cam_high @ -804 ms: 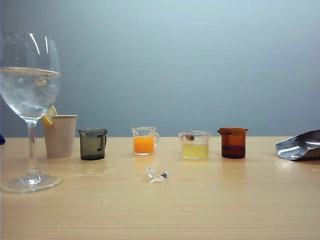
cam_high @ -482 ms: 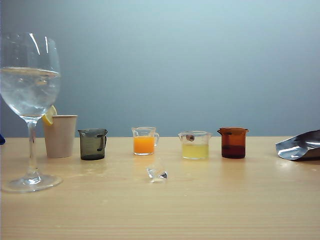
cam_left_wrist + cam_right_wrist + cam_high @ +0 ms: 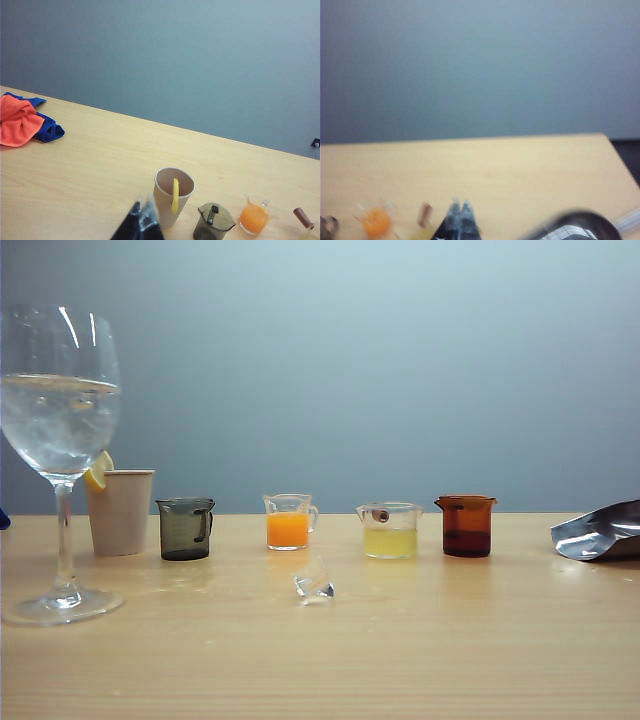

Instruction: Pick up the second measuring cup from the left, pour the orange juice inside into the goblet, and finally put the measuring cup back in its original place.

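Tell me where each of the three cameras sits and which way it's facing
Exterior: low at the table's edge, level, facing the grey wall; no robot part shows.
Left wrist: above the table, angled down past the shut left gripper at the beige paper cup.
Right wrist: likewise, blurred, over the shut right gripper.
All three share the small clear cup of orange juice.

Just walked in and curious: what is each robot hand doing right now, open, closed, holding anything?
Left hand: closed, holding nothing, above the table near the paper cup.
Right hand: closed, holding nothing, above the table.
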